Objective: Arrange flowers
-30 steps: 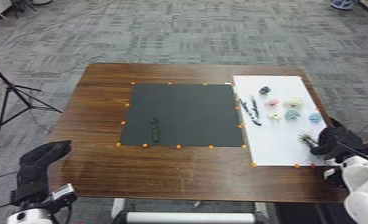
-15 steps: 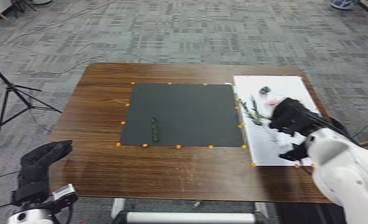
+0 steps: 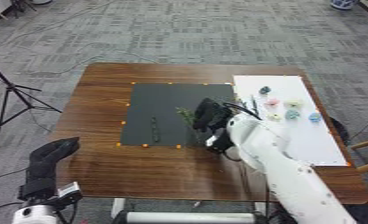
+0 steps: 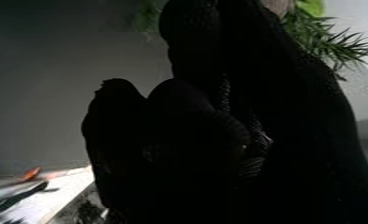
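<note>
The bushy green sprig with needle-like leaves is above the right half of the black rectangular mat, its long axis slanting, its visible tip pointing toward the mat's far left corner. The black-gloved right hand hides its middle; in the right wrist view, greenery emerges on both sides. The fingers are clamped on it.

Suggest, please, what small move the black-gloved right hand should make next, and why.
I would probably lower the leafy green sprig onto the dark rectangular mat, to the right of the slim dark green stem: the right hand appears to hold the sprig over the mat, and that stem lies there.
</note>
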{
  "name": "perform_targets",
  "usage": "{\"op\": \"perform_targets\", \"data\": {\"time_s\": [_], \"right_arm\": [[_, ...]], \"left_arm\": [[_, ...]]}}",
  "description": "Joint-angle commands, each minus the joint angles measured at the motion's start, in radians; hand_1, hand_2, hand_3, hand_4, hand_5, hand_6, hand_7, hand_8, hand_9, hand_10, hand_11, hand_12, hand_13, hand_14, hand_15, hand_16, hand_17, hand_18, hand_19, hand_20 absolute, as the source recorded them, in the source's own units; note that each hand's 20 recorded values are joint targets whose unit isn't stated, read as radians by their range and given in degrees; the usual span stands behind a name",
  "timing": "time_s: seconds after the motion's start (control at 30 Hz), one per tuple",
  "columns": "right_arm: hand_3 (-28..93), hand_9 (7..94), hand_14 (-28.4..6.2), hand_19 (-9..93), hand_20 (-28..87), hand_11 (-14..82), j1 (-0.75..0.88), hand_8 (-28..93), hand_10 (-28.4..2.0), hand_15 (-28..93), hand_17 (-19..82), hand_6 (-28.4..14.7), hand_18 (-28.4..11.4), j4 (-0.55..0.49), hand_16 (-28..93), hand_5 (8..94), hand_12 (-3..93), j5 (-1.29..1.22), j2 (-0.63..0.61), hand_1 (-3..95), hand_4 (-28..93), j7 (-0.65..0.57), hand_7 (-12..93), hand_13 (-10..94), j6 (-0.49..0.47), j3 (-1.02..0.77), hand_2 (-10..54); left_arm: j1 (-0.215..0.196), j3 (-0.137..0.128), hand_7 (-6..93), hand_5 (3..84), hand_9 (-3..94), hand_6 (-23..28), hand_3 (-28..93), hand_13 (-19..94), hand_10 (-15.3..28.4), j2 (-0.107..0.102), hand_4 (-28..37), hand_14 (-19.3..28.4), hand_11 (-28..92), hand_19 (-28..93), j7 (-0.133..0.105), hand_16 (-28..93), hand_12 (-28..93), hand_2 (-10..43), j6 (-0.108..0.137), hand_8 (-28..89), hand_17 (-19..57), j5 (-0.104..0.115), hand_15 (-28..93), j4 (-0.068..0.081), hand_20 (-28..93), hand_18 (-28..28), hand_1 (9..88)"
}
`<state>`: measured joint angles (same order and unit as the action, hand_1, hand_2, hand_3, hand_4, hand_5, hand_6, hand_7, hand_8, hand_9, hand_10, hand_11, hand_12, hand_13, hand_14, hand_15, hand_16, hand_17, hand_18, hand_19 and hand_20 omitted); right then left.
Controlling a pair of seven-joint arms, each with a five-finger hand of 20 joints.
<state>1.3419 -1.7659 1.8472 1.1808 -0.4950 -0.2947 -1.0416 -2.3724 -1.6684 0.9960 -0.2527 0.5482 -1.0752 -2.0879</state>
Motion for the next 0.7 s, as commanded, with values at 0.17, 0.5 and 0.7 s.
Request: {"op": "perform_targets", "data": {"time_s": [0.17,0.5,0.7], "right_arm": [[51,93.7,-2.6,93,51,32.2,-0.068,26,-12.6,63,75,-6.4,-7.2,0.095,27,76.4,22.9,0.074,0.107,63.8,-3,-0.029,31,94,-0.016,0.026,-9.5],[49,93.7,-3.0,93,50,29.5,-0.075,25,-12.2,62,75,-6.4,-6.9,0.094,28,74.6,25.5,0.018,0.116,49.3,-2,-0.027,28,94,-0.013,0.017,-9.5],[56,92.6,-3.0,93,50,29.7,-0.085,-3,-13.2,61,74,-7.7,-6.9,0.079,29,73.9,25.9,0.049,0.105,40.9,-5,-0.003,31,94,-0.017,0.022,-9.5]], "left_arm": [[-0.014,-0.008,23.8,56.0,55.0,1.5,68,44,13.4,0.007,-18.0,16.5,26,19,0.018,-1,14,2.0,-0.010,-10,6.8,0.001,24,-0.015,20,12.9,37.2],[-0.012,0.003,23.7,55.5,54.6,1.7,68,44,13.5,0.013,-17.8,16.7,26,19,0.034,0,14,1.2,-0.029,-10,6.2,-0.007,24,-0.014,20,13.1,36.7],[-0.004,0.006,23.6,55.3,54.3,1.7,68,44,13.4,0.008,-17.9,16.6,26,19,0.045,0,14,0.8,-0.045,-10,6.1,-0.025,24,-0.011,19,13.1,36.8]]}}
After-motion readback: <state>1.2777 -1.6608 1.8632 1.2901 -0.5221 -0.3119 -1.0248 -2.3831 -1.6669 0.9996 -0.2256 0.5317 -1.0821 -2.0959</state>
